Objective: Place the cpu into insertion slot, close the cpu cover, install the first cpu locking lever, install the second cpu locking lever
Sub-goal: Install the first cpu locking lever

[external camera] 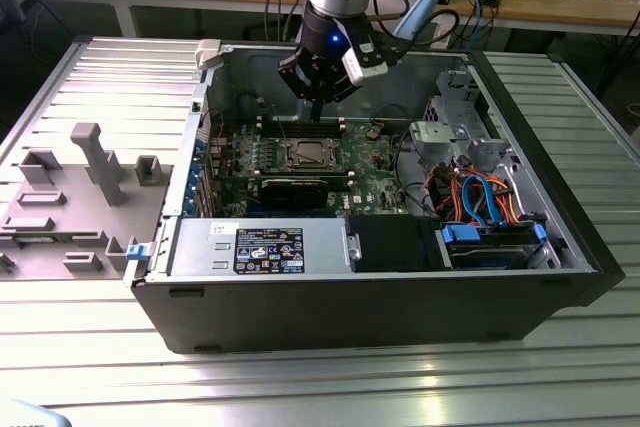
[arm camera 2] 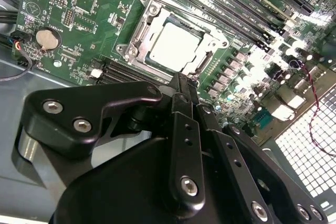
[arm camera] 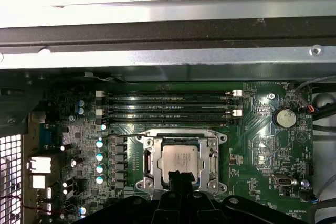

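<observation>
Note: the cpu [arm camera: 179, 162] sits in the insertion slot [arm camera: 222, 138], its pale matte lid square inside the cpu cover [arm camera: 148, 162], a thin bright steel frame lying flat over it. The gripper [arm camera 2: 181, 81] hovers over the slot's edge, fingers pressed together, empty. Lever stage, I judge; it calls for an exact, narrow tip.

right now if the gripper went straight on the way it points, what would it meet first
Most likely the cpu cover beside the cpu; the gripper hangs above it, but depth is unclear.
</observation>
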`<state>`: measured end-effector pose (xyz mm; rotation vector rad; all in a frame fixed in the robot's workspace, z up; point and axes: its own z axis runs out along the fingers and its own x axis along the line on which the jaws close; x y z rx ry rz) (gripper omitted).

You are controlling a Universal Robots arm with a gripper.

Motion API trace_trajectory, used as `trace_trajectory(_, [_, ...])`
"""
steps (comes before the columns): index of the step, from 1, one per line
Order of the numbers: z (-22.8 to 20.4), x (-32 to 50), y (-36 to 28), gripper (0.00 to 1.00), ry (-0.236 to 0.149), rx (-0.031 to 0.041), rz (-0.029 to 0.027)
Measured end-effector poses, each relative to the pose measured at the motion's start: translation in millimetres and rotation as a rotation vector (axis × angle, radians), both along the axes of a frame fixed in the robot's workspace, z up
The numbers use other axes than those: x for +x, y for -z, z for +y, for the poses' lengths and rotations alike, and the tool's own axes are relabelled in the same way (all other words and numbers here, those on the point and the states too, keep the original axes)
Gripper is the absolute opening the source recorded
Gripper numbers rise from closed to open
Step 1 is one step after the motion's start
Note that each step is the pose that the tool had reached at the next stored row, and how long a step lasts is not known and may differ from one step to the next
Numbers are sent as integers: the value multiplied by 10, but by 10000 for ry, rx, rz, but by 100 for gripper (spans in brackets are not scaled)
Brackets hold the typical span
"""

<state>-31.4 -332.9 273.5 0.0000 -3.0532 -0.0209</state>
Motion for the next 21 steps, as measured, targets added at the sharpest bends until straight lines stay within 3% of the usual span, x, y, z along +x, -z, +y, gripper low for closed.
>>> trace_trajectory(5, [0,-1,8,11,0,-37,-723])
trace_trajectory(6, [0,0,9,11,0,-36,-760])
trace_trajectory(11, [0,-1,9,11,0,-36,-793])
trace_trajectory(21, [9,-75,8,11,0,-38,-794])
